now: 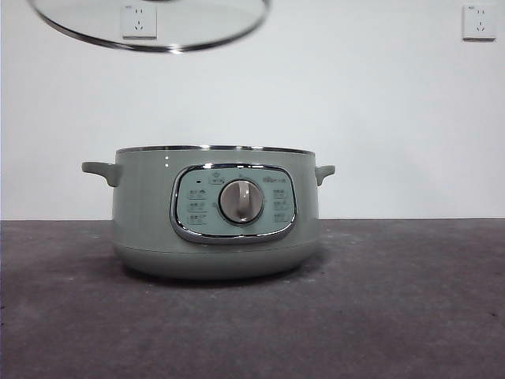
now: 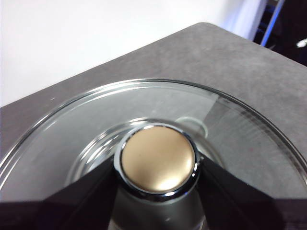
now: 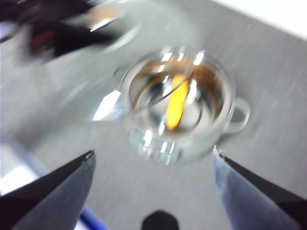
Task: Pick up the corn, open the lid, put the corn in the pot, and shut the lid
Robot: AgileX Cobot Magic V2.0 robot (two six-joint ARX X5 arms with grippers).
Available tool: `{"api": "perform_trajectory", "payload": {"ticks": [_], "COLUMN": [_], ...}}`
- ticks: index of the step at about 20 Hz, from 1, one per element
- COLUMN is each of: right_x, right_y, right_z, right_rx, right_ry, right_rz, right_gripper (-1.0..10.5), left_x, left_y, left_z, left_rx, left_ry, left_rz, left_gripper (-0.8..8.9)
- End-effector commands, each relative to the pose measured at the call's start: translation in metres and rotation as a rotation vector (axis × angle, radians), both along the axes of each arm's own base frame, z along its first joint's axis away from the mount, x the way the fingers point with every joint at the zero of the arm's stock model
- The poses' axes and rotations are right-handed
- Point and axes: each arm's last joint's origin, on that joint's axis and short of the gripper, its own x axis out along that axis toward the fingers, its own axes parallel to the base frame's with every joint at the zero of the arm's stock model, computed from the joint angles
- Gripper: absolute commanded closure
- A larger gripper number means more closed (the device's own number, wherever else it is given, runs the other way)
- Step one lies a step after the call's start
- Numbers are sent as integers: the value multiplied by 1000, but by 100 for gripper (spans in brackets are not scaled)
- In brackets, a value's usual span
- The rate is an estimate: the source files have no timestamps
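Front view: the pot (image 1: 215, 213) is seen at the centre of the frame on the dark grey counter (image 1: 410, 308), with its chrome-framed control panel (image 1: 233, 203) and silver dial (image 1: 241, 201) facing the camera. Small markings are printed on the panel around the dial, but they are too small to be read. The lid (image 1: 150, 24) is held in the upper left of the frame, well above the pot and tilted; its top and knob are cut off by the upper edge, so only the glass and the steel rim are shown. Two white wall sockets are seen, one (image 1: 139, 21) through the lid's glass and one (image 1: 479, 21) in the upper right corner. The pot's inside is hidden from this low angle.

In the left wrist view, the left end effector (image 2: 158, 167) is clenched on the knob (image 2: 158, 159) of the lid (image 2: 240, 129), a dark jaw pressed at each side of it; the knob's top appears tan and glossy here. The jaws are cut off by the lower edge.

In the right wrist view, which is blurred by motion, the right end effector (image 3: 153, 163) is released, its jaws spread wide and nothing between them. The corn (image 3: 176, 101) is made out as a yellow streak inside the open pot (image 3: 182, 108), at the frame's centre. A dark blurred shape in the upper left is the left end effector holding the lid.
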Motion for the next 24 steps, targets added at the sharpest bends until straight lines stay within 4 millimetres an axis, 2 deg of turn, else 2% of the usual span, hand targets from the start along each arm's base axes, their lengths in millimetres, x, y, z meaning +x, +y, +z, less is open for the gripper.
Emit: {"api": "perform_trajectory", "payload": {"ticks": [1, 6, 11, 15, 24], "right_x": [-25, -68, -95, -102, -102], "right_y": [-21, -74, -107, -116, -118], "right_z": [-19, -52, -89, -106, -107], "right_rx": [0, 64, 135, 151, 137], "right_ry": [66, 78, 111, 123, 96], "right_rz": [-52, -191, -289, -317, -340], "right_gripper": [538, 538, 538, 538, 538], "left_x": [15, 52, 73, 81, 90], "left_y": [-18, -44, -57, -61, -66], "left_z": [-5, -43, -66, -80, -98], "left_rx": [10, 58, 55, 74, 99], "left_ry": [-42, 11, 34, 68, 117], "left_rz": [-13, -22, -18, -11, -12], "left_gripper": [821, 821, 821, 821, 821]}}
